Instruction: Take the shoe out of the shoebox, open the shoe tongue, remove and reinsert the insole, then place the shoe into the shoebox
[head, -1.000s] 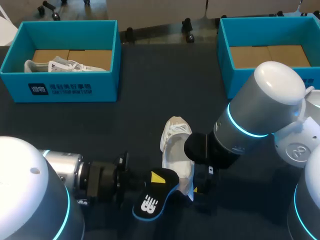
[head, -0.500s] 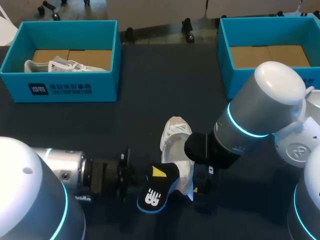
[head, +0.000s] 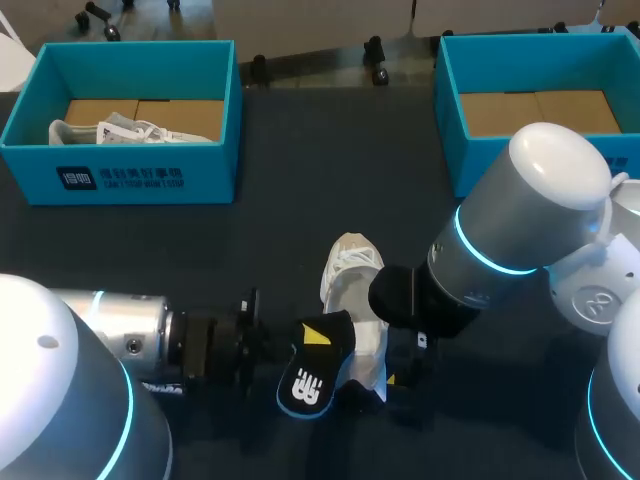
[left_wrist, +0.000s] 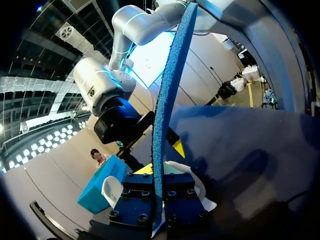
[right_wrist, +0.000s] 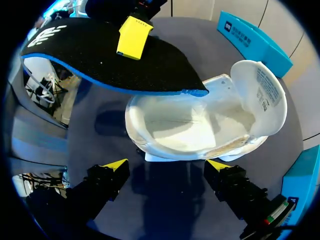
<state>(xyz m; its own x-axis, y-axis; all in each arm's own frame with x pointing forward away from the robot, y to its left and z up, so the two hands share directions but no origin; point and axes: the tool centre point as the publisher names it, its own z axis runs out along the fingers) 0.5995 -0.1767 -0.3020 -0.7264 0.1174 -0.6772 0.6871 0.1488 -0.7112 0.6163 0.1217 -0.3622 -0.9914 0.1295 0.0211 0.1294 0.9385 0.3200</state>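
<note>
The left tool (head: 300, 345) was clenched on the black, blue-edged insole (head: 308, 378), its yellow-tipped fingers pinching it from both faces. In the left wrist view the insole ran edge-on straight out from between those fingers. The insole was off the tabletop (head: 300, 200) and tilted, with its far tip ahead of the tool, just above the mouth of the white shoe (right_wrist: 200, 125). That tilt looked chosen so the leading end could be fed into the opening first rather than dropped in flat.

The shoe sat on the tabletop just ahead of the right tool (right_wrist: 165, 167), with its flank towards that tool. The right tool was released. Its two fingers stood well apart along the shoe's side, and neither visibly touched it. My guess is that it waited there to brace the shoe against sliding once the insole pushed in.

The tongue (right_wrist: 262, 100) was folded back towards the toe, away from both tools. This left the pale inside of the shoe bare and the way in unblocked. The insole was therefore out and the opening ready, and the reinsertion seemed about to start. The likely snag was the insole's tip catching on the collar instead of slipping under the tongue.

Beyond the tools, at the far edge of the tabletop, stood an empty teal shoebox (head: 447, 110) on the right arm's side. On the left arm's side, a second teal shoebox (head: 140, 175) held another pale shoe (head: 110, 130).
</note>
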